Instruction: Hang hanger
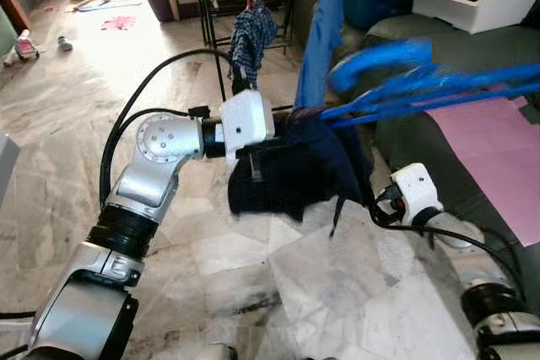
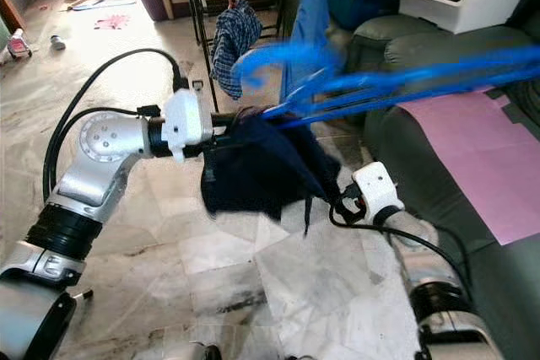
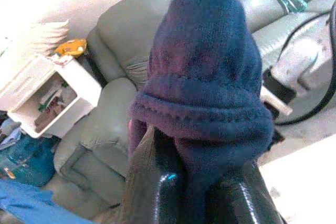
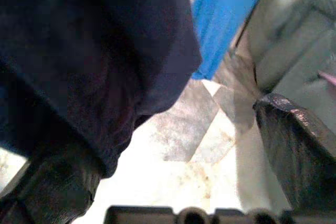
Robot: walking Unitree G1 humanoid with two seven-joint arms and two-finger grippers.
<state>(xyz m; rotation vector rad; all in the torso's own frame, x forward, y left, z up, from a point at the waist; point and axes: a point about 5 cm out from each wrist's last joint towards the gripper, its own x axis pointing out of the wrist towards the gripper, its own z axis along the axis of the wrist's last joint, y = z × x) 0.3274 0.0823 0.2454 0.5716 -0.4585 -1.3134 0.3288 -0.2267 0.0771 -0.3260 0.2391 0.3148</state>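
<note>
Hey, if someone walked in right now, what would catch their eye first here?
Probably the dark navy garment bunched mid-air between the two arms, with the left gripper pinching its knit edge. Just above it, blurred bright blue hangers stretch toward the grey sofa on the robot's right, and a checked cloth hangs on the dark rack behind.

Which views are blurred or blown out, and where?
Left eye and right eye views: the blue hanger is smeared by motion blur, and the sunlit floor at top left is overexposed. Left wrist view: the navy garment looks soft, and the wall at top left is washed out. Right wrist view: the dark cloth is out of focus.
</note>
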